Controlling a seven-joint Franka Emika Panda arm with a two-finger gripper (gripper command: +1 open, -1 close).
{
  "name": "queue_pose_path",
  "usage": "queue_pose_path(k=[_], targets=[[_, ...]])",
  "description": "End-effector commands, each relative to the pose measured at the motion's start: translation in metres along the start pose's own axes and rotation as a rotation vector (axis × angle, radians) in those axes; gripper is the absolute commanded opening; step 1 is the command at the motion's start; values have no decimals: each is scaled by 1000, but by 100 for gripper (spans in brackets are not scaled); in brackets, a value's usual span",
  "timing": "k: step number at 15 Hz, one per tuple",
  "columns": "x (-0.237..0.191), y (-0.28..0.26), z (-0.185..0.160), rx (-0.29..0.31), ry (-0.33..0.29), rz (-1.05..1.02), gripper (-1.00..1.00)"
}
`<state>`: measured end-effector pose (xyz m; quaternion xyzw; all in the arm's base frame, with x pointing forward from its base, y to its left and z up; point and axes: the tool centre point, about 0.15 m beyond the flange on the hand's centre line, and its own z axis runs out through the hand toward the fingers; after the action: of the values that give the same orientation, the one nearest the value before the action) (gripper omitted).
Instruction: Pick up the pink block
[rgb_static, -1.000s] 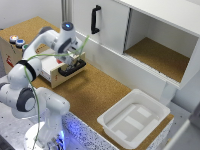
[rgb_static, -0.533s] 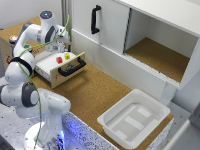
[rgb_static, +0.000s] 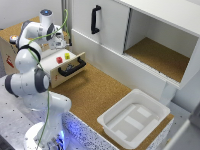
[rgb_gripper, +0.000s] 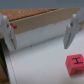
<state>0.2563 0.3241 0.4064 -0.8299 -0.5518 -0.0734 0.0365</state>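
The big white cabinet (rgb_static: 150, 40) fills the back of the scene, with a black handle (rgb_static: 95, 19) on its closed door and an open compartment lined in cork. In front of it the cork-topped bench (rgb_static: 95, 95) carries everything else. Out from the cabinet's open compartment, at the bench's edge, sits an empty white bin (rgb_static: 134, 119). Off the cabinet's closed-door end rises the white arm (rgb_static: 31, 60). Its hand (rgb_gripper: 42, 32) hangs over a white drawer box (rgb_static: 59, 66) with a black handle, which stands just off the cabinet's front at that same end.

Inside that box, near its handle side, lies the pink block (rgb_static: 59, 60), with a yellow cube (rgb_static: 67, 56) just beside it, on the cabinet side, the two close but apart.

In the wrist view the hand's two fingers (rgb_gripper: 73, 31) stand wide apart with nothing between them. The pink block (rgb_gripper: 75, 66) lies flat on the white surface, off to the side of one finger rather than centred in the gap.

The block looks light, rigid and plain-sided, unlikely to crush or slip much. Being tiny, it leaves little margin, so the pads should close squarely on two opposite vertical faces, low and centred. As a cube it has no long axis. Its edges look slightly skewed to the line of the fingers. A dark mark shows on the upward face.
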Motion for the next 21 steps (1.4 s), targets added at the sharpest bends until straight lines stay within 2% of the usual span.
queue_pose_path(k=[1, 6, 10, 11, 18, 19, 21], targets=[[8, 15, 34, -67, -146, -107, 100], [0, 54, 73, -28, -118, -102, 100], [-2, 78, 81, -33, -79, -64, 100], [-3, 81, 83, -16, -70, -53, 100], [0, 83, 85, -14, -60, -52, 100], [1, 83, 86, -23, -58, -44, -100], [2, 84, 86, -29, -60, -32, -100]])
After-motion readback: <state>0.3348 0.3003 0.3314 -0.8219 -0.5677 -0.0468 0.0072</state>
